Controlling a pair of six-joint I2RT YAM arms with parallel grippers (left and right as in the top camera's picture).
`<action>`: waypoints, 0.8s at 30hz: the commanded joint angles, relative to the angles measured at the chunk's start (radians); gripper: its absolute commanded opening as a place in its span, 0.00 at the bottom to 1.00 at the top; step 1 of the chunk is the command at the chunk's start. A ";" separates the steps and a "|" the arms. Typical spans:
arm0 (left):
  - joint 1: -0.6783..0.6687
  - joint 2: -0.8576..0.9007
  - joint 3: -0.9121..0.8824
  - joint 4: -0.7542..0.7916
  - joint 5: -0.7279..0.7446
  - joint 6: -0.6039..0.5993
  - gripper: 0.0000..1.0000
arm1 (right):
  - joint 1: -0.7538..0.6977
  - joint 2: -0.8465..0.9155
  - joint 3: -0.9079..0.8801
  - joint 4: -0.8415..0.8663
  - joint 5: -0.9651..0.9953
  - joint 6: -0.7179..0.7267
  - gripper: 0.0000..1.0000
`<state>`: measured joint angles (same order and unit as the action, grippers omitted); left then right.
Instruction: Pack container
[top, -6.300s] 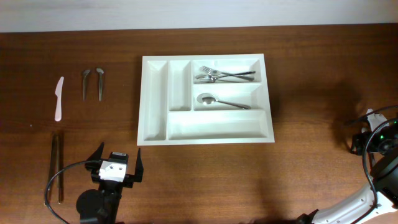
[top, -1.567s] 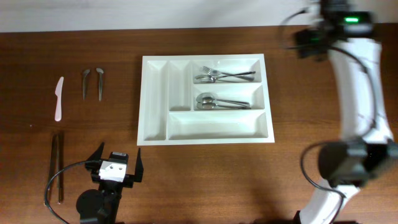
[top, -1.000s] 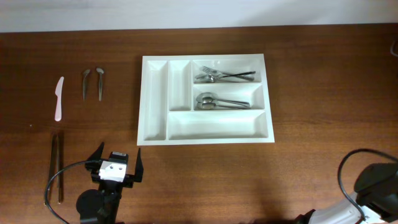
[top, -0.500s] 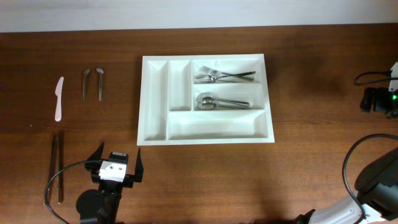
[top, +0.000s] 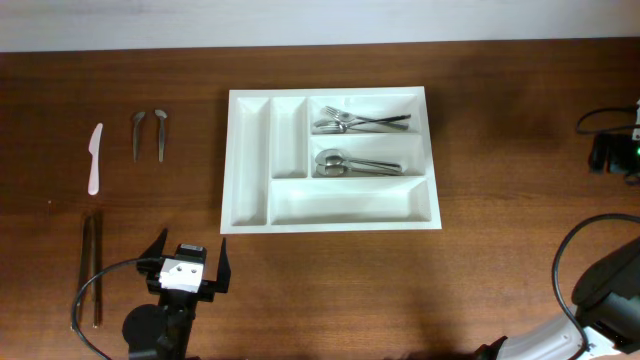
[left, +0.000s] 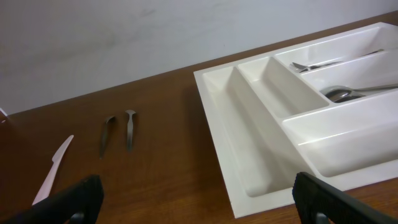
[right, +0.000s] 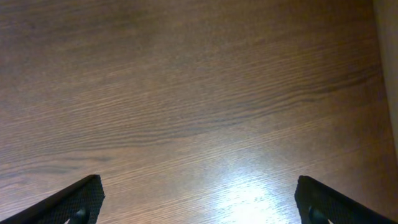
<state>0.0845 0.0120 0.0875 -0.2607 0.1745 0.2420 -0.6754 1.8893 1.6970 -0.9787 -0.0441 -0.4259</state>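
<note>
Sitting in the middle of the wooden table (top: 500, 250), a little nearer the far edge, the white tray (top: 350, 203) is lying flat, with its two narrow slots on the left and its three long slots on the right. Forks (top: 360, 122) are resting in the long slot closest to the far edge, and spoons (top: 355, 164) are lying in the slot just below it. Toward the left edge, well apart from the tray, a white plastic knife (top: 94, 158) is lying on the wood. Two small metal utensils (top: 138, 133) are lying between it and the tray. Two dark sticks (top: 87, 265) are running along the left edge, closer to the near-left corner. The left gripper (top: 188, 252) is sitting by the near edge toward that same corner, its fingers spread wide apart and gripping nothing, and it is facing the tray. The right gripper (right: 198, 186) is hanging by the right edge, well apart from the tray, its fingers likewise spread wide over plain wood and clamping nothing.
</note>
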 joint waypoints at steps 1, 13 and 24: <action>-0.006 -0.002 -0.005 -0.001 -0.007 -0.003 0.99 | -0.012 0.021 -0.005 0.003 -0.026 0.027 0.99; -0.006 -0.002 -0.005 -0.001 -0.007 -0.003 0.99 | -0.011 0.021 -0.005 -0.011 -0.095 0.026 0.99; -0.005 -0.002 -0.005 0.023 -0.016 -0.002 0.99 | -0.011 0.021 -0.005 -0.011 -0.095 0.026 0.99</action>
<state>0.0845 0.0120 0.0875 -0.2543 0.1741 0.2420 -0.6849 1.9015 1.6970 -0.9890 -0.1226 -0.4065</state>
